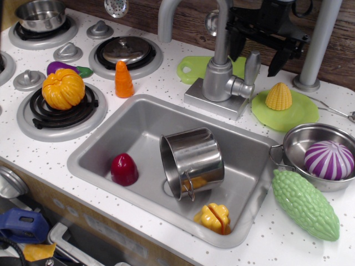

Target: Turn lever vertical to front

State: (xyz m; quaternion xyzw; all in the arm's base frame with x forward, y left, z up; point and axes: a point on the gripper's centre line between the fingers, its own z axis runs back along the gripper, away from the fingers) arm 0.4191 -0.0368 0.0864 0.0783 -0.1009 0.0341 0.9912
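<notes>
Worktop [166, 83]: white speckled, stove rings at left, steel sink [138, 127] centre.

Sink holds a tipped steel pot [194, 158], plus a red and a yellow toy piece.

Faucet [217, 72] stands behind the sink, on a square base.

Pincer [260, 47]: black, above and behind the faucet, jaws spread apart, gripping nothing, clear of the handle.

Lever [250, 71]: on the faucet's right side, hub at the body, paddle standing upright.

Judgement: the lever reads vertical, so the turn to front is not yet made. Next move calls for lowering the pincer beside the paddle tip and pushing it toward the sink, staying clear of the spout.
</notes>
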